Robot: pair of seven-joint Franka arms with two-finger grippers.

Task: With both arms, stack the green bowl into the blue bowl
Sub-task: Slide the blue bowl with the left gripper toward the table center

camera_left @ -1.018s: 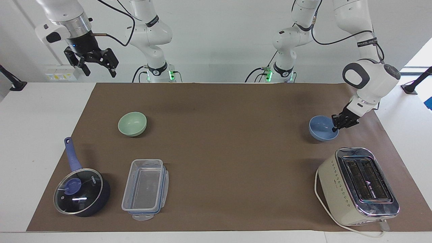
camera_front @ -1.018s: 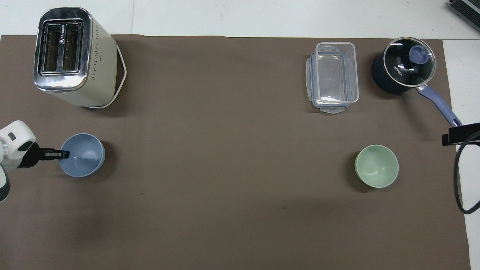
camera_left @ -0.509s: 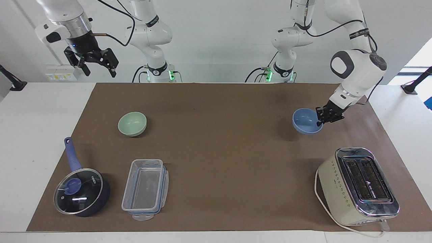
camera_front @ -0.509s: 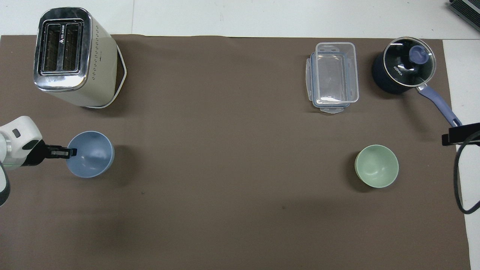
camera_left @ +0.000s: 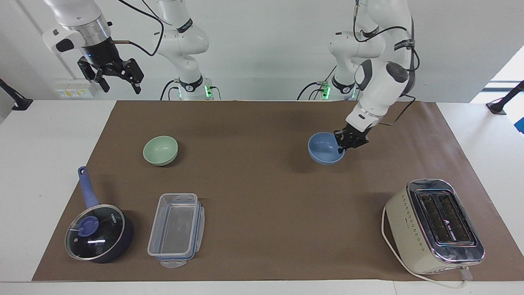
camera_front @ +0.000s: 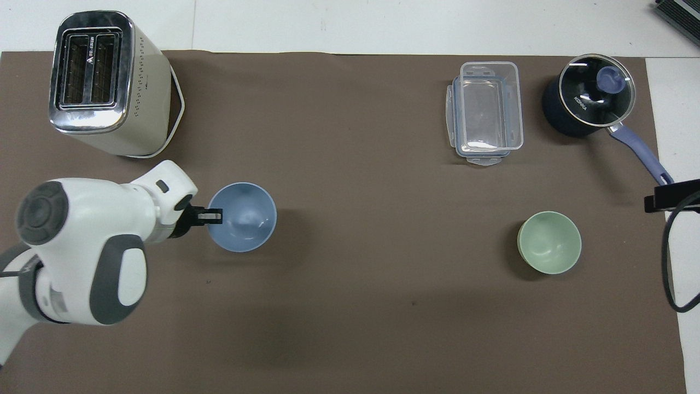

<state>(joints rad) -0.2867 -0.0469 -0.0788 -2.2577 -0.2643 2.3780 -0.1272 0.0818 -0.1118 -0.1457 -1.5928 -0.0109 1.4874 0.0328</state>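
Brown matting covers the desk [camera_left: 262, 123]; left pincer [camera_left: 343, 148] clamps the blue bowl [camera_left: 323, 148] rim, lifted; right pincer [camera_left: 118, 80] waits raised, fingers apart; green bowl [camera_left: 160, 150] rests.

Blue bowl [camera_left: 325, 148] up off the brown mat, mouth upward, pinched at its rim by the left gripper [camera_left: 342, 148], a shadow under it. Green bowl [camera_left: 160, 150], pale mint and matte, sits upright on the mat toward the right arm's end, well apart.
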